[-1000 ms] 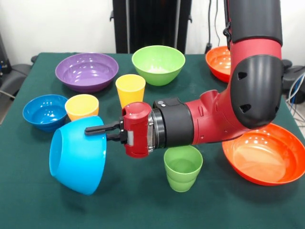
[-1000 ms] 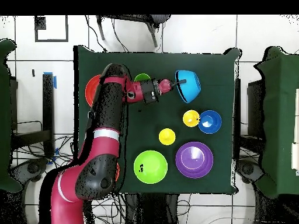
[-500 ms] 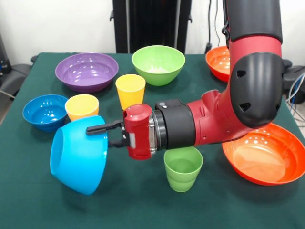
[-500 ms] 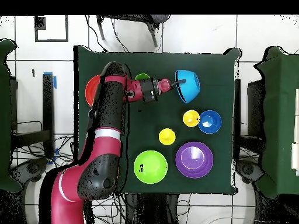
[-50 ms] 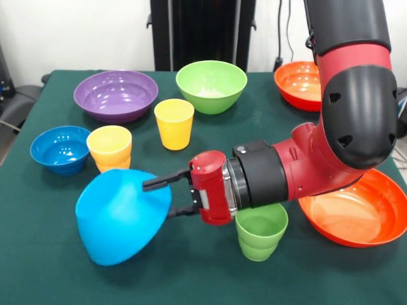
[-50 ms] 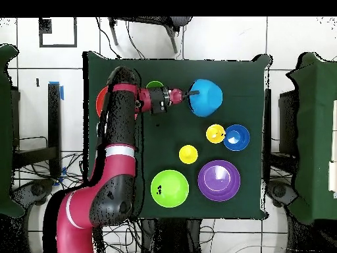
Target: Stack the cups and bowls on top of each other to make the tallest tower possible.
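The large light-blue bowl [image 5: 124,216] is glossy, thin-walled plastic, probably light and stiff but slick, so its rim looks the surest place to pinch; the gripper [image 5: 166,197] has let go of that rim at the bowl's 3 o'clock edge in the front view, 1 finger lying over the outside wall. The bowl is tipped nearly mouth-down, at about 7 o'clock from the table's middle, with its smooth rounded back showing, near a yellow cup [image 5: 110,148] at its 12 o'clock and well apart from a green cup [image 5: 261,230] at 3 o'clock.
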Controlling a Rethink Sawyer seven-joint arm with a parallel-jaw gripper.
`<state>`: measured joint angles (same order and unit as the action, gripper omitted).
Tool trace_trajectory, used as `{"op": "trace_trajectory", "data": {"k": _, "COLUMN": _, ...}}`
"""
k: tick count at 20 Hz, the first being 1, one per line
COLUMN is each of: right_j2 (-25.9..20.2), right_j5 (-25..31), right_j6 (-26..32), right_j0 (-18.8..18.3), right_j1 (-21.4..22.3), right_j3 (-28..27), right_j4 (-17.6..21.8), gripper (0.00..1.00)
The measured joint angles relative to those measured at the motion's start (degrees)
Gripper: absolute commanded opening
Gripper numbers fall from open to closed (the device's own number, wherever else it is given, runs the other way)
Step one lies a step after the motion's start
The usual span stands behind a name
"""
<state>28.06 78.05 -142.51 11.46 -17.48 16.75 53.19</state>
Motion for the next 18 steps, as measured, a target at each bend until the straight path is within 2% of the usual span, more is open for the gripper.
{"op": "trace_trajectory", "data": {"k": 9, "right_j2": -0.58, "right_j5": -0.02, "right_j6": 0.0, "right_j0": -0.91, "right_j1": 0.1, "right_j3": -1.5, "right_j4": -2.49, "gripper": 1.0}}
{"op": "trace_trajectory", "data": {"k": 14, "right_j2": -1.28, "right_j5": -3.05, "right_j6": 0.0, "right_j0": -0.92, "right_j1": 1.16, "right_j3": -0.47, "right_j4": -3.87, "gripper": 1.0}}
{"op": "trace_trajectory", "data": {"k": 18, "right_j2": -1.6, "right_j5": -8.13, "right_j6": 0.0, "right_j0": -0.83, "right_j1": 2.51, "right_j3": 1.69, "right_j4": -5.16, "gripper": 1.0}}
